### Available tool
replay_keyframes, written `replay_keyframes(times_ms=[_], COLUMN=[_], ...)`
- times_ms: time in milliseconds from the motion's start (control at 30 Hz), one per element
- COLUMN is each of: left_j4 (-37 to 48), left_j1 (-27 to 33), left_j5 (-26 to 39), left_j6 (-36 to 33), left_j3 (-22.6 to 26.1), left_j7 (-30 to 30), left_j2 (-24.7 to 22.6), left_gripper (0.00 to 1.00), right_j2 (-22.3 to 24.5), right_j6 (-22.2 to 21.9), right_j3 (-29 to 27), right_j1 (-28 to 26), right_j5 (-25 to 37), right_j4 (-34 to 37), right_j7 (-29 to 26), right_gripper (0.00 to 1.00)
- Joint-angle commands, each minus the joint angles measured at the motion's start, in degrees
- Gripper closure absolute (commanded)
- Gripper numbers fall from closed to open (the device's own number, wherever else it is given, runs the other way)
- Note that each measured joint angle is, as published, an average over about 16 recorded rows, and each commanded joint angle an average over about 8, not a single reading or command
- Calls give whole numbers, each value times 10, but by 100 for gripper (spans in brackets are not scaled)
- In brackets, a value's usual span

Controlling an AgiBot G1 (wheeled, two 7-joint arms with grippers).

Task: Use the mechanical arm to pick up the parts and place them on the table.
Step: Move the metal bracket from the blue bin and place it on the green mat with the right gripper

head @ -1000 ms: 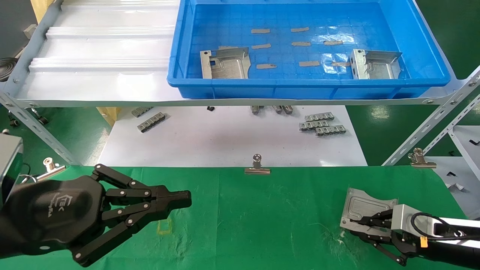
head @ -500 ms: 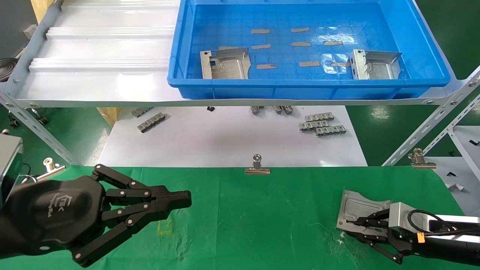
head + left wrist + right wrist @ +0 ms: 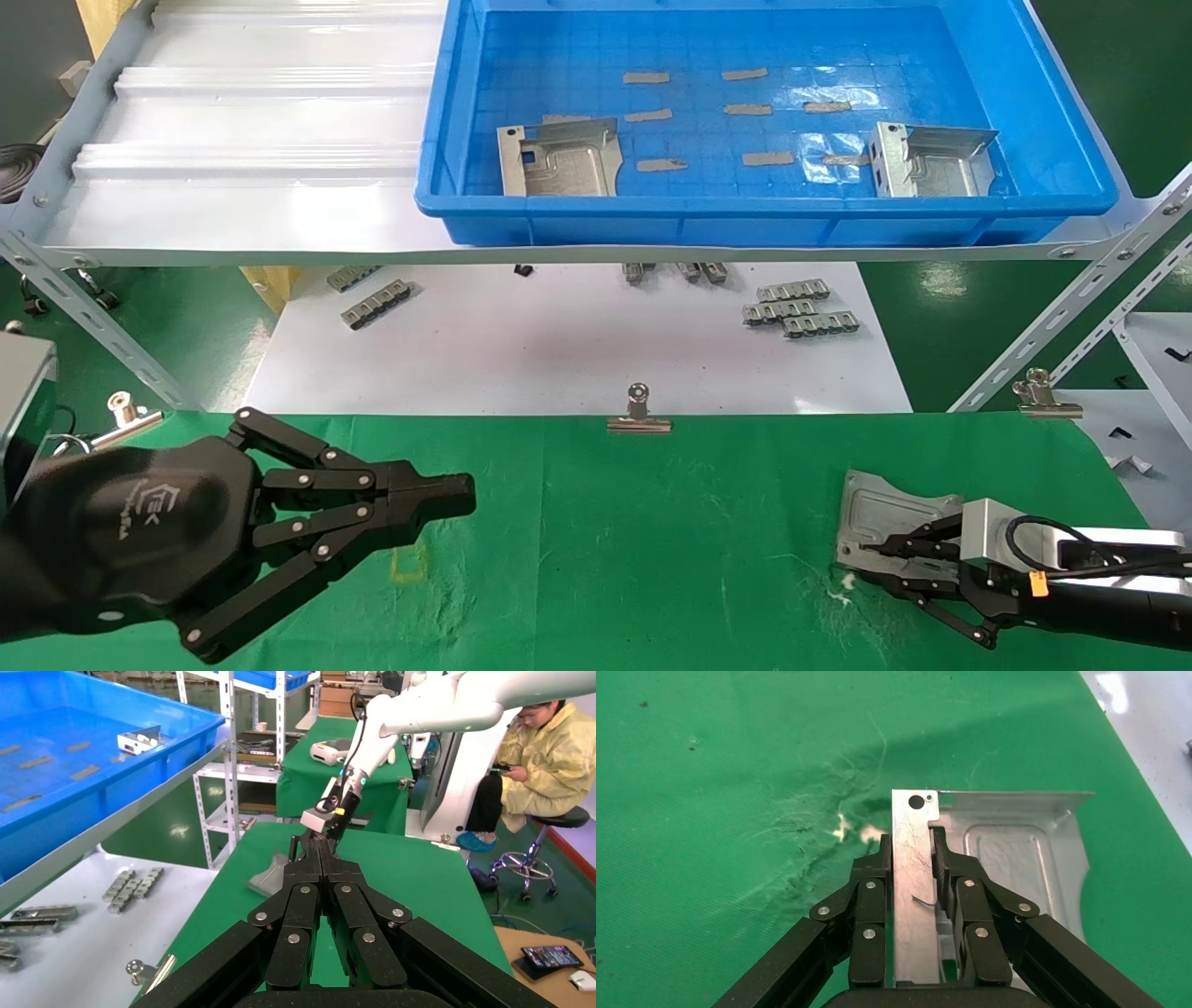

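My right gripper (image 3: 873, 552) is shut on the folded side wall of a silver bracket (image 3: 885, 515), low over the green cloth table (image 3: 652, 559) at the front right. In the right wrist view its fingers (image 3: 880, 859) clamp the upright wall, and the bracket's embossed plate (image 3: 1018, 853) lies flat at the cloth. I cannot tell if it touches. Two more brackets (image 3: 559, 158) (image 3: 931, 160) lie in the blue bin (image 3: 745, 225) on the shelf. My left gripper (image 3: 456, 494) is shut and empty above the cloth at the front left; it also shows in the left wrist view (image 3: 320, 850).
Silver binder clips (image 3: 639, 410) (image 3: 1043, 396) (image 3: 126, 419) hold the cloth's far edge. Small grey ridged strips (image 3: 801, 308) lie on the white sheet (image 3: 559, 345) behind it. The pale grey shelf (image 3: 251, 121) overhangs that sheet. A person in yellow (image 3: 548, 762) sits beyond the table.
My right gripper has carried the bracket a little to the left and lower toward the cloth. The left arm has not moved.
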State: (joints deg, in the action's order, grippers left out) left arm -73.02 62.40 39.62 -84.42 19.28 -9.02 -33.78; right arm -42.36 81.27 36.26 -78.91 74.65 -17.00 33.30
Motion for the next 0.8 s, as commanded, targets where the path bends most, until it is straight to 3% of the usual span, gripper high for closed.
replay_keyframes(times_ms=[33,500,800], left_j4=[0,0,0], left_j1=[0,0,0], left_j5=[0,0,0], left_j6=[0,0,0], left_j3=[0,0,0], left_j7=[0,0,0], left_j2=[0,0,0], left_gripper=[100,100,100], right_j2=[-5,-8,-13], right_j6=[2,74,104], right_j3=[1,-7,-41], right_j1=[-6,-61,-39], right_j5=[3,-14,-101], right_j4=[12,66,69], right_j7=[11,40,-3], right_gripper=[0,0,0])
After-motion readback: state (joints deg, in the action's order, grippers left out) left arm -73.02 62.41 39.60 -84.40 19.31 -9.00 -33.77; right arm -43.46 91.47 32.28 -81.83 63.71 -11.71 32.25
